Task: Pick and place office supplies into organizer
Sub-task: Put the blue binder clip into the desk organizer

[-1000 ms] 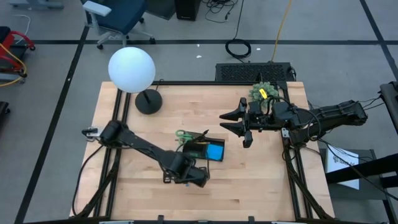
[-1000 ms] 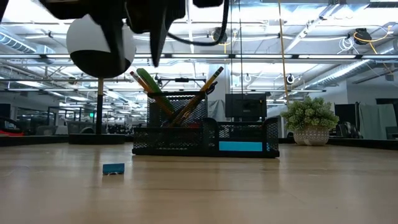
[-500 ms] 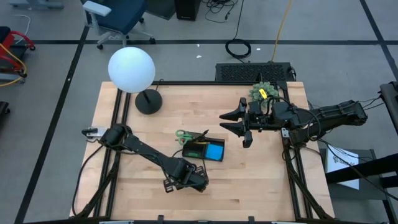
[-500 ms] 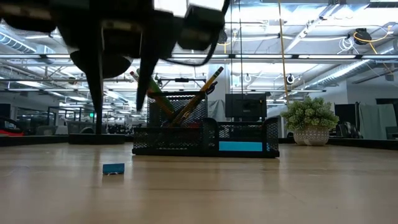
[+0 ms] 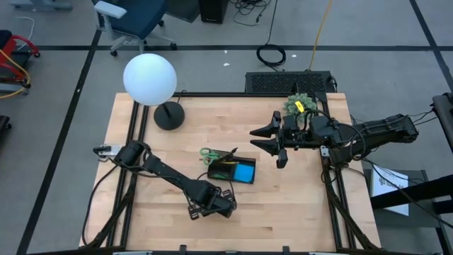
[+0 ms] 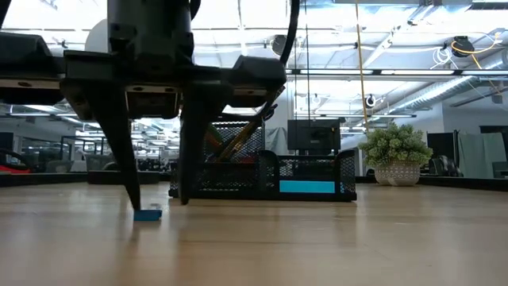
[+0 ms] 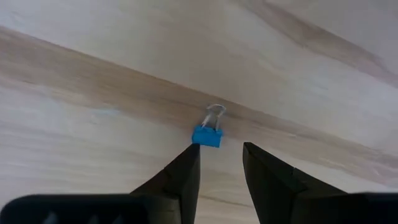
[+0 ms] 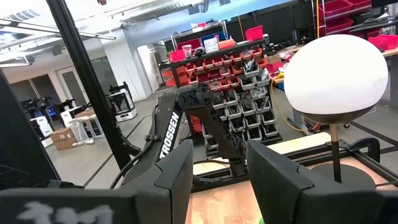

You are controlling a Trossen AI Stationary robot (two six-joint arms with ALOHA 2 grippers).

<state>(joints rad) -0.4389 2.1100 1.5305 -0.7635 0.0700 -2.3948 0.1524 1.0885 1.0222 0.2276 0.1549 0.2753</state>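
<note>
— Pickup stage, is it? What is the left gripper (image 6: pixel 155 208) after?

— I judge so. It hangs low over the pale wooden worktop (image 5: pixel 297 205), near the front edge, and its two dark fingers (image 7: pixel 180 174) stand apart. In the left wrist view a small blue binder clip with a silver wire loop (image 7: pixel 208 135) lies flat on the wood just ahead of the tips, nearer one finger than the other. In the low view one fingertip comes down right beside the clip (image 6: pixel 148 214), about at the surface; whether it touches I cannot tell.

— And the goal?

— The black mesh desk organizer with a taller back section (image 5: pixel 230 168) sits mid-worktop, near the clip but apart from it. It already holds orange-yellow pencils (image 6: pixel 252 119) leaning in the tall part and a blue square pad (image 5: pixel 245 172) in the low tray.

— The next move?

— As I read it, a slight sideways shift so the clip lies between the fingers, then closing on its blue body, not the wire loop.

— The other arm?

— The right gripper (image 5: pixel 268 139) waits off to the right, above the worktop, fingers apart and empty.
</note>
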